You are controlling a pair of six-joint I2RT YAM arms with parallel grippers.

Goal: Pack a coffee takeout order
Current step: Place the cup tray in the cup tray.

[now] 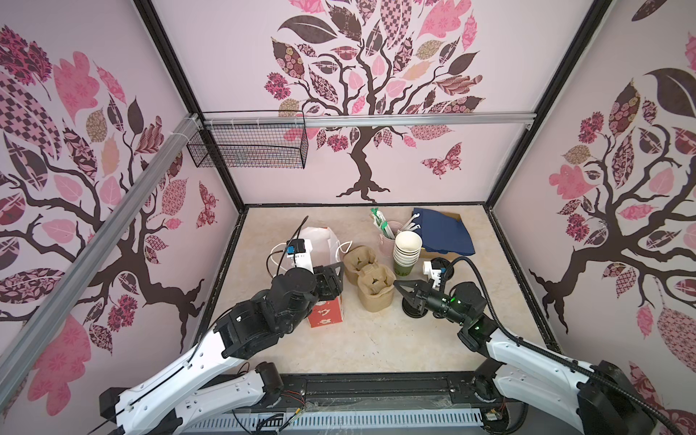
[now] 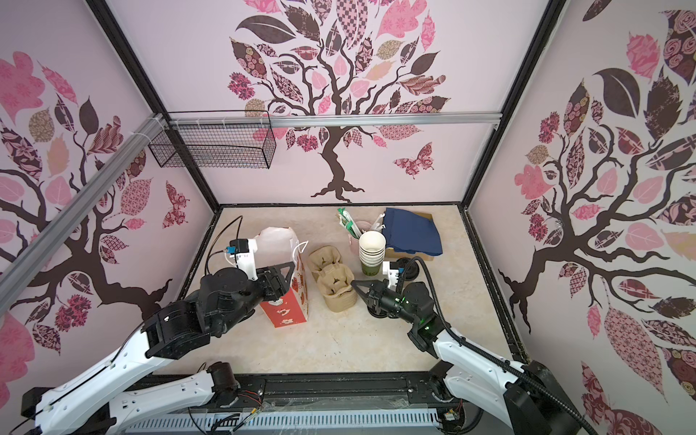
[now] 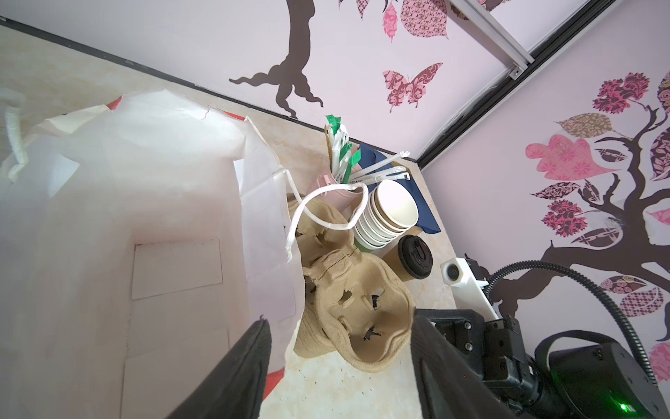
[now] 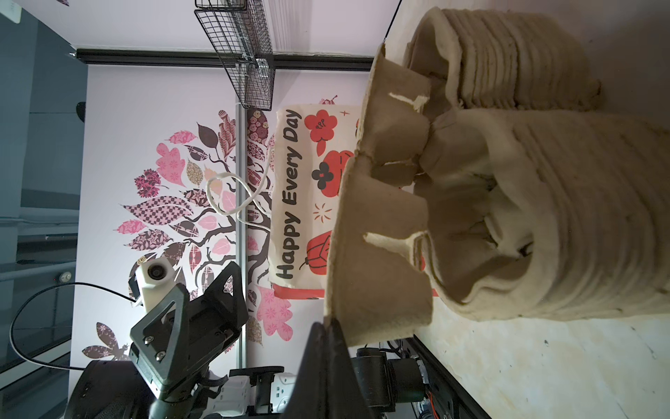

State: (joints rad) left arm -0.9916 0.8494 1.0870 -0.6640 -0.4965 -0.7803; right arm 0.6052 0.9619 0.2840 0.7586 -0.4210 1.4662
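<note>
The tan pulp carrier (image 4: 384, 217) is tipped up off a stack of the same carriers (image 1: 376, 292), and my right gripper (image 1: 395, 284) is shut on its rim, its tip (image 4: 328, 321) at the carrier's corner. My left gripper (image 3: 339, 319) stands part open above the rim of the open red-and-white paper bag (image 1: 325, 241): neither finger is inside it. The paper cup with the black lid (image 3: 415, 257) stands to the right of the carriers, mostly hidden by my right wrist in both top views. The navy napkin (image 1: 444, 229) lies at the back right.
A tall stack of lidless cups (image 1: 406, 248) and a pink cup of wrapped straws (image 1: 388, 237) stand just behind the carriers. A black disc (image 1: 412, 310) lies under my right arm. A wire basket (image 1: 248, 145) hangs on the back-left rail.
</note>
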